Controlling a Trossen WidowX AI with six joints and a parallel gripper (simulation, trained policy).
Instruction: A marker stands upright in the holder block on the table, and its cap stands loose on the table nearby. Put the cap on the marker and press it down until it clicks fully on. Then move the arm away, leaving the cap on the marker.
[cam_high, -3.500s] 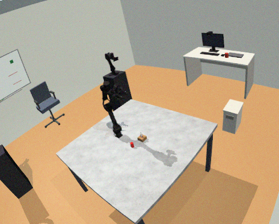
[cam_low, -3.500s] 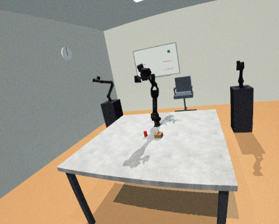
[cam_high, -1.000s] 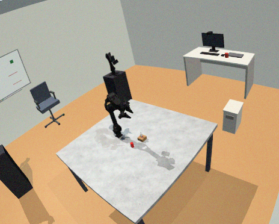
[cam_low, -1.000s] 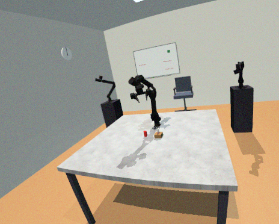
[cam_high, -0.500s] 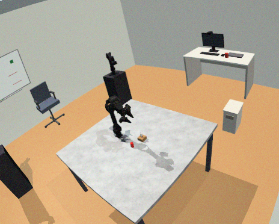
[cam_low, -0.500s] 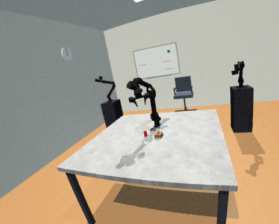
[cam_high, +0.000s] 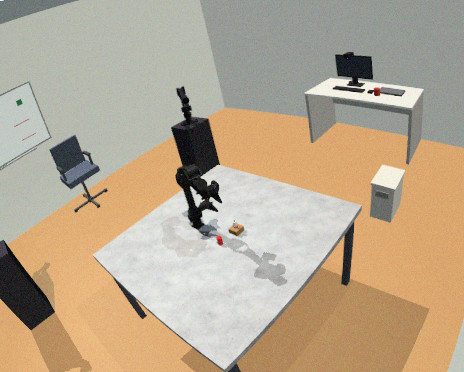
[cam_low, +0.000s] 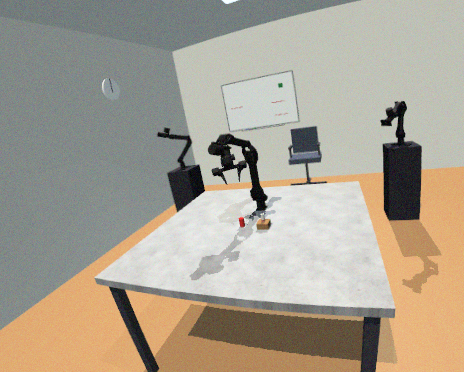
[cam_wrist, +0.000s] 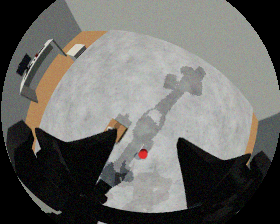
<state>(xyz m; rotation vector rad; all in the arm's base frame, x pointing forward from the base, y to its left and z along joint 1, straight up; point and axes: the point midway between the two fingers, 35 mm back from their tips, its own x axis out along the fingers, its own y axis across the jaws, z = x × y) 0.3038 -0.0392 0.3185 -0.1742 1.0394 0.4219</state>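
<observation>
Exterior view, near to far: pale table (cam_high: 300, 210) (cam_low: 310, 260) (cam_wrist: 210, 125) up front, arm shadow across it, dark legs under. Red cap (cam_high: 219, 240) (cam_low: 241, 222) (cam_wrist: 143, 154) stands loose on the top, off the marker. Holder block (cam_high: 234, 232) (cam_low: 263, 224) (cam_wrist: 120, 131) is near it at 3 o'clock, apart; pale marker (cam_high: 235, 224) (cam_low: 263, 217) upright in it, uncapped. Arm (cam_high: 190, 197) (cam_low: 256, 175) rises just behind the block, bent over toward 10 o'clock. Gripper (cam_high: 219, 206) (cam_low: 233, 182) (cam_wrist: 148, 137) hangs well above the table, fingers down, spread wide, nothing between them. Wrist view: cap shows in the gap between the fingers, well beyond the tips; block at 10 o'clock from cap, partly hidden by one finger. Exterior again, farther back: pedestals with black arms at 10 o'clock (cam_low: 186, 185) and 2 o'clock (cam_low: 401, 180), chair (cam_high: 75, 160) (cam_low: 305, 142) at 1 o'clock, whiteboard (cam_high: 20, 120) (cam_low: 260, 102) at 12 on the wall. Top view: white desk (cam_high: 320, 90) with monitor (cam_high: 354, 66) at 1 o'clock.
</observation>
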